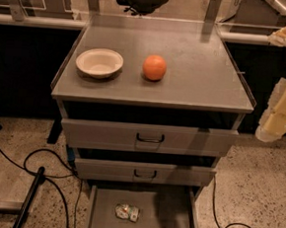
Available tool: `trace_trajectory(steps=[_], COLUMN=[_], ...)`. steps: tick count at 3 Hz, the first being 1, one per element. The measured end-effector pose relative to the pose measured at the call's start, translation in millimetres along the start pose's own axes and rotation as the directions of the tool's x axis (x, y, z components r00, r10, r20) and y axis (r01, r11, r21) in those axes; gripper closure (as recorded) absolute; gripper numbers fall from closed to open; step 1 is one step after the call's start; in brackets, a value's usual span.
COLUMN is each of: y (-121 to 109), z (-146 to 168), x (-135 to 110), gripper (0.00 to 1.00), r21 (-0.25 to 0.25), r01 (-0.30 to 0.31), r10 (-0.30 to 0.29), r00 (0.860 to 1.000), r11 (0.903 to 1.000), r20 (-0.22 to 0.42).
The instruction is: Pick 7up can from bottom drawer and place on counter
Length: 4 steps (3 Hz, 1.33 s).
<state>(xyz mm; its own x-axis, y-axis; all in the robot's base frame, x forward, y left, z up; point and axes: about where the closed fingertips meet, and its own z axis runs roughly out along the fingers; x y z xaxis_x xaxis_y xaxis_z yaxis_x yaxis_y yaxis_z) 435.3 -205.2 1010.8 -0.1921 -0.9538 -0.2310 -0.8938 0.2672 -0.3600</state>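
counter (194, 85): matt grey metal, smooth. bottom drawer (169, 222): same dull metal. 7up can (127, 212): shiny silvery metal. gripper (270, 131), right edge of frame: pale matt plastic.

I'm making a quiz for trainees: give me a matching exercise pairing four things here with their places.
Things:
1 can
2 orange
3 bowl
4 hand

Places:
A left part of the counter
B off the counter, at its right side
C bottom drawer
D middle of the counter

Pairs: 1-C, 2-D, 3-A, 4-B
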Motion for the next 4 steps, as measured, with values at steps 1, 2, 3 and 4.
trace_trajectory(steps=[1, 2, 3, 4], y=[3, 9, 21, 21], z=[3, 16, 46, 46], x=[0, 4, 8, 8], gripper=[0.0, 0.0, 0.0, 0.0], r21=[0.013, -0.003, -0.077, -0.077], r01=[0.008, 0.016, 0.002, 0.002], r10=[-0.008, -0.016, -0.002, -0.002], r00=[1.0, 1.0, 1.0, 1.0], r11=[0.9999, 0.9999, 0.997, 0.997], r20=[-0.006, 0.0, 0.01, 0.01])
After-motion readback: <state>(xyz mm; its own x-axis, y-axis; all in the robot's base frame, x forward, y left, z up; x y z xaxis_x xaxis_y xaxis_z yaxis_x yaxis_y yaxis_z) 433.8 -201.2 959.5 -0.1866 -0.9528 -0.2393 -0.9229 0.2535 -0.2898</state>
